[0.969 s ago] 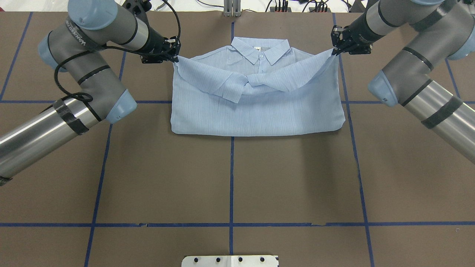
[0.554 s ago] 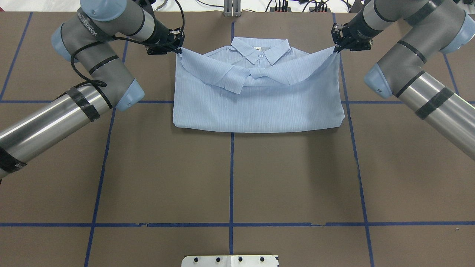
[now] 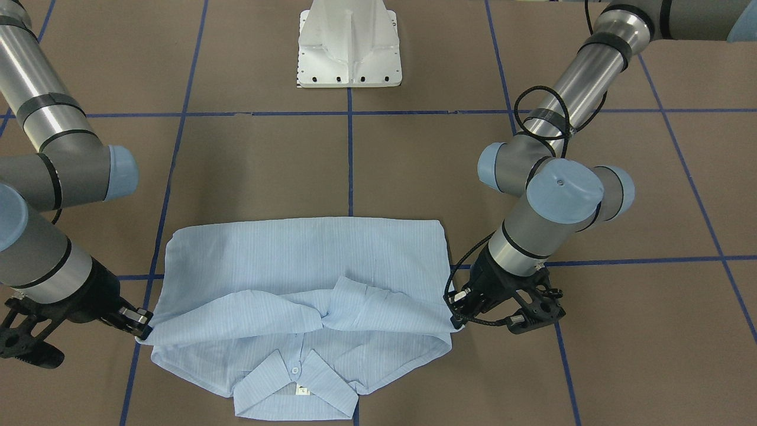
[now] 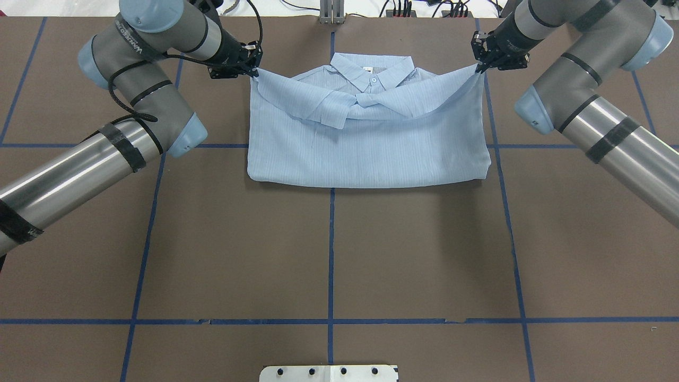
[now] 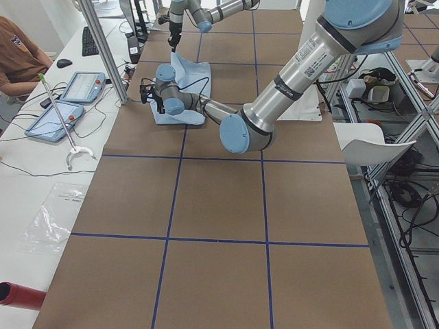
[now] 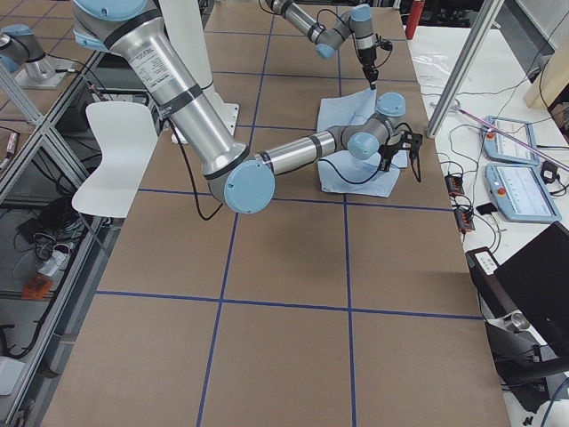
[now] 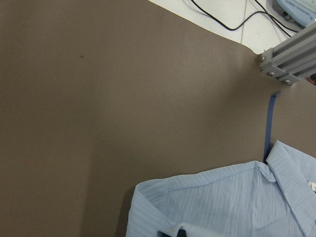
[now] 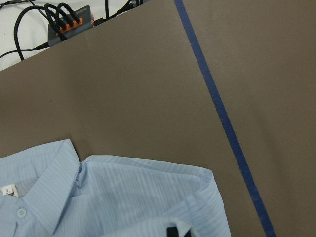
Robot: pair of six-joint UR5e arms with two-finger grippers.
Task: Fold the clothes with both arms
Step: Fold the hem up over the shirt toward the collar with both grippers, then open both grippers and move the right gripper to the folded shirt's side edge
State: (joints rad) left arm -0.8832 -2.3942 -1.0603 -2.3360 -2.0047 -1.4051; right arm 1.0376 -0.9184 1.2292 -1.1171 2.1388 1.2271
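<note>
Both silver-grey arms are out at the far end of the brown table mat with blue tape lines point(image 4: 414, 254). Between them lies the thin light-blue, finely striped button-up shirt point(image 4: 371, 154), folded into a wide rectangle. Its pointed collar point(image 4: 390, 71) faces the far edge, with the small white neck label point(image 4: 367, 68) showing. The left black two-finger gripper point(image 4: 255, 73) has its jaws pinched tight on a corner of cloth by the shirt's left shoulder. The right black two-finger gripper point(image 4: 480, 68) is clamped on the matching corner at the other shoulder. The held layer stretches between them and sags in the middle, where the sleeve cuffs point(image 4: 331, 113) cross just below the small white collar button point(image 4: 373, 80). The shirt's near fold edge lies flat across the centre tape line, well apart from the white metal pedestal plate point(image 4: 329, 373)
</note>
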